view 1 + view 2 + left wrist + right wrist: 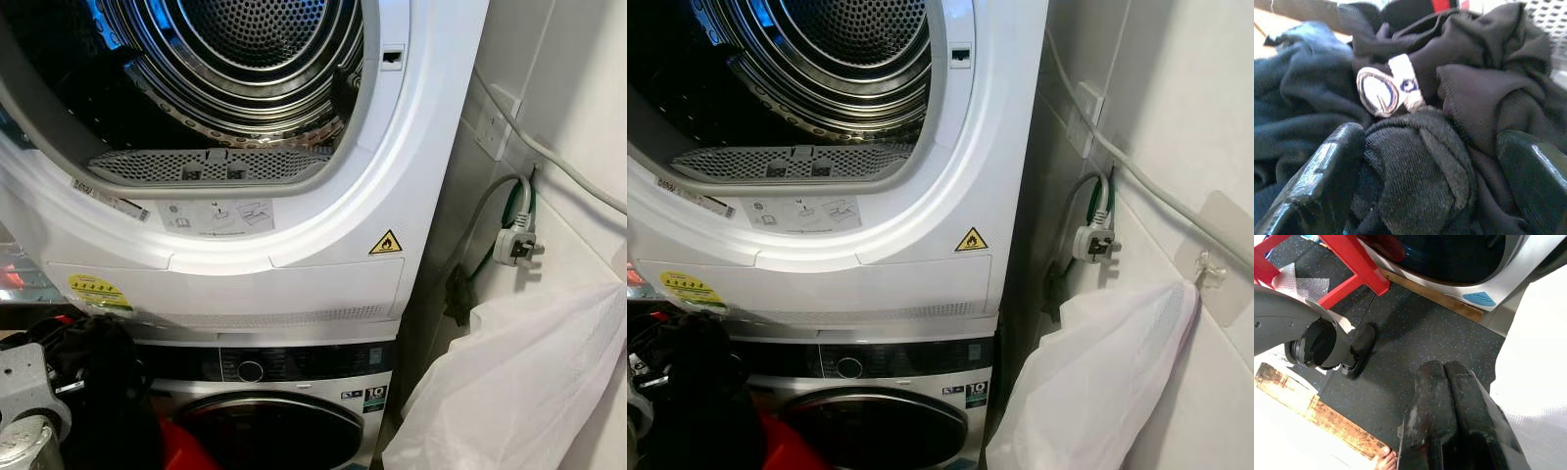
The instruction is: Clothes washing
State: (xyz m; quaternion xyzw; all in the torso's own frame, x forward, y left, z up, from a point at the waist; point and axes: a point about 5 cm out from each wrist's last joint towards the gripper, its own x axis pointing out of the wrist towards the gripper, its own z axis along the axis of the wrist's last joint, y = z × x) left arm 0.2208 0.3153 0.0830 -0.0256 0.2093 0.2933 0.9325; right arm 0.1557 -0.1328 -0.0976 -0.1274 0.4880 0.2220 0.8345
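Observation:
The dryer [421, 147] stands on top of the washer [294, 367], its door open and its steel drum [255, 59] bare inside. The washer's dark round door [265, 431] is closed. At the lower left, my left arm [27, 392] reaches into a heap of dark clothes [103, 382]. In the left wrist view my left gripper [1430, 142] is open, its fingers [1327, 166] spread around a bunched black knit garment [1415, 166]. A white label [1386, 88] lies just beyond. My right gripper [1442, 369] hangs shut and empty over the dark floor [1415, 323].
A white mesh laundry bag [519, 382] hangs from a wall hook at the right, below a loose plug [516, 245] and cable. Red frame legs [1352, 259] stand before the washer. A person's toes [1383, 461] show on the floor near a wooden strip [1312, 406].

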